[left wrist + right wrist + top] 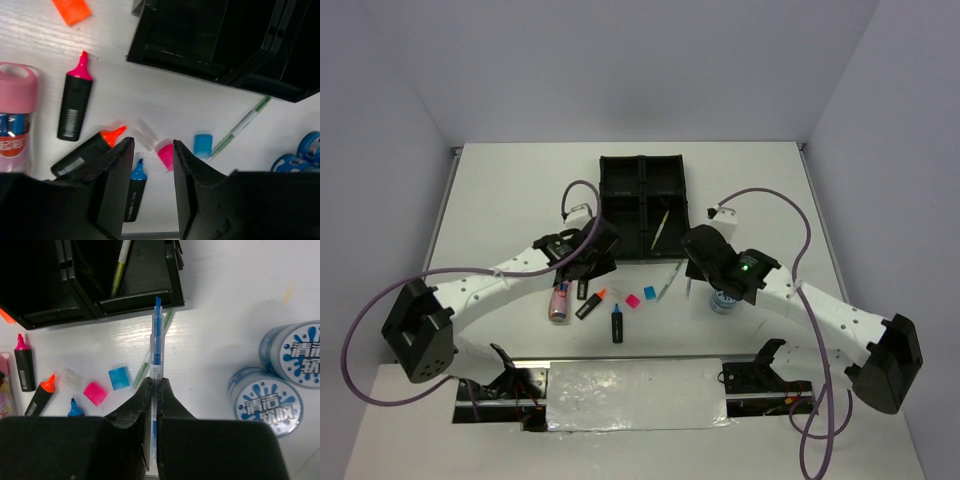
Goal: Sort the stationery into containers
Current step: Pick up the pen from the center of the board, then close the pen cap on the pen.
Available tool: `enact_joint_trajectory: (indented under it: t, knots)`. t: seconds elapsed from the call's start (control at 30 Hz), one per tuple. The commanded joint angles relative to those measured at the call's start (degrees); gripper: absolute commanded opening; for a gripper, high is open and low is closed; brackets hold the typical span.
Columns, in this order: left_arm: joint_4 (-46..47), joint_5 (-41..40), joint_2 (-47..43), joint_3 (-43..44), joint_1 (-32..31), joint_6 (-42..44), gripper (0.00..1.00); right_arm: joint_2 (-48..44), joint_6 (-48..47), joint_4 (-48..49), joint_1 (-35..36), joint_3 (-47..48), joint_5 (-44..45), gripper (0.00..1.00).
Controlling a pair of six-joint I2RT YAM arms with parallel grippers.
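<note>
The black four-compartment tray (620, 178) stands at the table's middle back, with a thin yellow-green pen (120, 267) in its near right compartment. My right gripper (156, 385) is shut on a thin blue pen (157, 335) and holds it above the table, tip toward the tray's near edge (135, 302). My left gripper (152, 150) is open and empty above a pink square (166, 156) and a blue-capped highlighter (134, 190). The orange-capped highlighter (85, 152), pink-capped highlighter (75, 105), pink tube (17, 117), blue square (203, 145) and green pen (240, 127) lie on the table.
Two blue-white rolls (267, 402) (300, 352) sit to the right of the held pen. An orange square (71, 10) lies near the tray's left corner, and a clear square (145, 134) next to the pink one. The arm bases stand at the near edge.
</note>
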Motion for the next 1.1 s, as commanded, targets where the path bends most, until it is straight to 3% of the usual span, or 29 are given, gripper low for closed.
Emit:
enact_joint_trajectory:
  t: [0.0,0.3,0.5,0.87,1.07]
  knots:
    - [3.02,-0.77,2.4,4.18,-1.24,-7.51,0.48,-4.28,-2.42,-2.47,0.41,-2.5,1.31,0.0]
    - [3.73,0.02,13.38,7.08,-2.99,-13.32,0.48,-12.28,-4.88,-2.38,0.41,-6.03,0.07,0.0]
    - [-4.61,-3.94,19.54,13.24,-5.28,-16.31,0.48,-15.36,-7.34,-1.41,0.41,-7.09,-1.77,0.0]
    - [-5.85,-5.43,20.69,11.31,-6.69,-19.65,0.47,-16.15,-9.63,-0.44,0.41,-8.32,-2.65,0.0]
    - [-3.83,-4.73,21.48,10.34,-6.16,-16.92,0.47,-15.45,-9.72,0.52,0.41,-9.02,-3.62,0.0]
